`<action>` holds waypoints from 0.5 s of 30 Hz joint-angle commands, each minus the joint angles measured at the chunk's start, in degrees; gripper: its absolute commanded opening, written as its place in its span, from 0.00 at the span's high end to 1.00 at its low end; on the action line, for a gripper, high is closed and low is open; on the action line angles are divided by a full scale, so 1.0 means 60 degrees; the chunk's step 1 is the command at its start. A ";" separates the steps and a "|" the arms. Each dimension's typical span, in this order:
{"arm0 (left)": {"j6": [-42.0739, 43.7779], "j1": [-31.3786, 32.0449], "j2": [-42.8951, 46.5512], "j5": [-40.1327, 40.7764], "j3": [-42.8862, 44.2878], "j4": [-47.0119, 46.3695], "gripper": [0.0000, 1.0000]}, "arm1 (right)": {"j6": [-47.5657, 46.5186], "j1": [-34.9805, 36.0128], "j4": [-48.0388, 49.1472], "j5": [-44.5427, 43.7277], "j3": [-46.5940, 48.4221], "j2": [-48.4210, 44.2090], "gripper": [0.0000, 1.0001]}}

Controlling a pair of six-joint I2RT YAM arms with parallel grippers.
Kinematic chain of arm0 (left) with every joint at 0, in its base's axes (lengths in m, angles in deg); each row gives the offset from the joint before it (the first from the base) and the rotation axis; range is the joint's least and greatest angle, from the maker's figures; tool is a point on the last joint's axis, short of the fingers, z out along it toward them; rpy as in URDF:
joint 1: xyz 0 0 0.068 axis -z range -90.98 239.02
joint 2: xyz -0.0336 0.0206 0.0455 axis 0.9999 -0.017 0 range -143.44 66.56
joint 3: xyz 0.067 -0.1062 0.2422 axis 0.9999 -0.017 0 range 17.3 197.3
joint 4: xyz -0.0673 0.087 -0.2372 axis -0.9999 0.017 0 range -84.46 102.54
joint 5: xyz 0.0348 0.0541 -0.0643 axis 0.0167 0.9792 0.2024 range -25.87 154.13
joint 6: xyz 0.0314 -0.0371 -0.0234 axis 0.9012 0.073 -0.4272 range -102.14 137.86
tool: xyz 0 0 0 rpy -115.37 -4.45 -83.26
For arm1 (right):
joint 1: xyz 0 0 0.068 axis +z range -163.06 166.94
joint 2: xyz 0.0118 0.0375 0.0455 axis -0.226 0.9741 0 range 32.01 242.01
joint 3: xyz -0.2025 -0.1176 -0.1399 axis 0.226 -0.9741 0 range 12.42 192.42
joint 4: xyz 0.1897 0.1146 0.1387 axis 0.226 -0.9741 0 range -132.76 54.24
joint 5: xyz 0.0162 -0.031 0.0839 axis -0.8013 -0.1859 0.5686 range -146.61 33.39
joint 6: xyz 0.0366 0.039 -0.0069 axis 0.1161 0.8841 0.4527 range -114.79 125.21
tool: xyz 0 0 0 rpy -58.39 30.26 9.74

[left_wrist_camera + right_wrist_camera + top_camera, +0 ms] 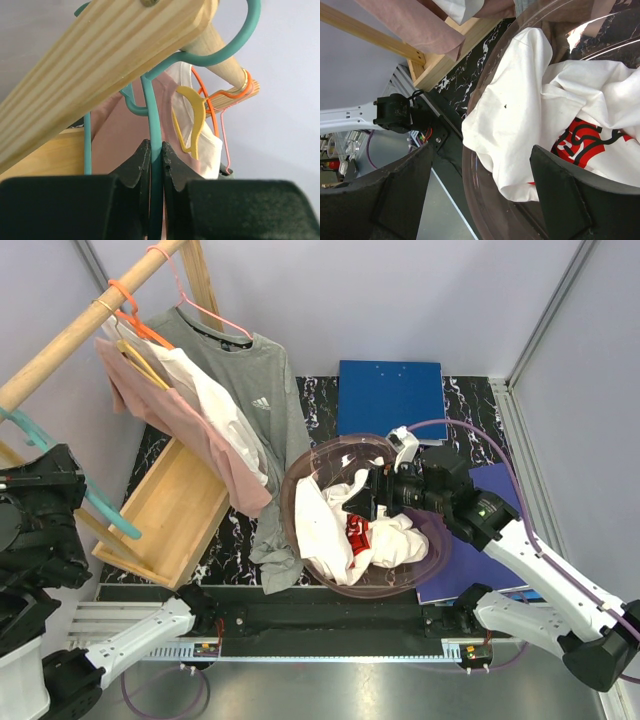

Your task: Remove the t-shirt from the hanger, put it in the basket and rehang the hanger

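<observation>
Teal hanger (152, 115) is what the left gripper (156, 150) has got. In the wrist view both fingers are clamped tight on its thin wire, right under the wooden rod (100, 55). From above, that hanger sits at the left edge of the frame with nothing on it that I can see.

White t-shirt (325, 520) with the red print is lying crumpled in the clear tinted bowl (310, 455), middle of the overhead frame, one corner draped over the lower left rim. The right gripper (481, 150) hangs just over it with its fingers spread wide, gripping nothing. Can't tell whether they touch the cloth.

On the rod in the upper left, a grey t-shirt (250, 380) hangs on a pink hanger (215, 315). A pink shirt (180, 425) and another white one (225, 415) hang beside it, on yellow and orange hangers as far as I can make out. A wooden tray (165, 515) sits below them, and a blue folder (390, 395) lies above the bowl.
</observation>
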 commanded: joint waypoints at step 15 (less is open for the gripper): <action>0.0373 -0.0001 0.1201 0.0347 -0.1399 -0.0558 0.70 | 0.0158 -0.0004 0.0165 0.0214 -0.0360 -0.0451 0.13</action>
